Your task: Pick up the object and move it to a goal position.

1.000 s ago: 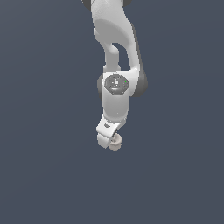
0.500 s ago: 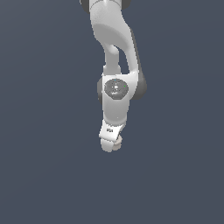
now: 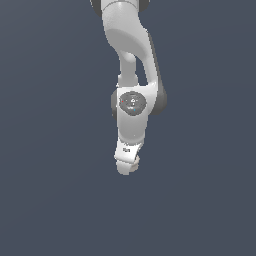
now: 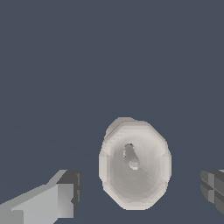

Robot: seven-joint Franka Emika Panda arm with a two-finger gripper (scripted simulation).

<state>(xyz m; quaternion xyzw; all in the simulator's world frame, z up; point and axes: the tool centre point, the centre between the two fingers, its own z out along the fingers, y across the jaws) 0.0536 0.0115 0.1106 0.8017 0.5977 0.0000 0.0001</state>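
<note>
One white Franka Panda arm (image 3: 131,75) reaches down through a plain slate-grey scene in the exterior view, its grey wrist joint (image 3: 132,103) facing the camera and the gripper (image 3: 131,166) at its low end, pointing downward. In that view the small off-white object (image 3: 135,164) shows only as a pale rounded shape at the tip of the gripper, too merged with the white hand to separate cleanly. The wrist view is clearer: the object (image 4: 134,164), a round cup-like piece with a flared rim and a hollow top holding a small stub at its centre, lies on the grey surface (image 4: 109,57) between the two fingers. One finger (image 4: 61,197), pale grey with a dark pad, stands to one side of the object, and the other finger (image 4: 213,186), dark and only partly in frame, stands to the opposite side. The jaws are spread wide, with a gap of bare surface showing between each pad and the object's rim, so neither finger touches it. The object sits nearer the midline of the gap than either finger.
</note>
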